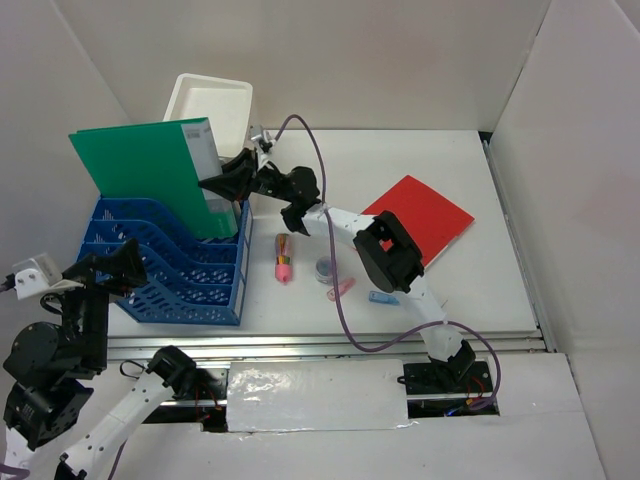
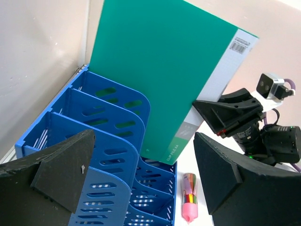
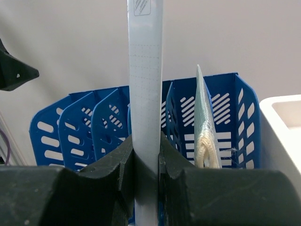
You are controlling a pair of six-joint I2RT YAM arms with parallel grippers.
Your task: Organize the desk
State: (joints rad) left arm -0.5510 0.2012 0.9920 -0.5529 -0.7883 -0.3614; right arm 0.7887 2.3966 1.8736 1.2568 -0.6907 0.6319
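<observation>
Right jaws pinch green folder [image 1: 140,170] upright, likely for slotting into blue rack [image 1: 170,290], 9 o'clock on counter [image 1: 470,290]. Left jaws wide, empty.

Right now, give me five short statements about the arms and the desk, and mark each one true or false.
1. The right gripper is shut on the edge of the green folder. True.
2. The left gripper is shut on the blue file rack. False: its jaws stand wide open with nothing between them, close to the rack.
3. The red folder lies flat on the desk. True.
4. The pink marker stands in one of the rack's slots. False: it lies on the desk, just right of the rack.
5. The white tray sits beyond the rack, at the far edge. True.
</observation>
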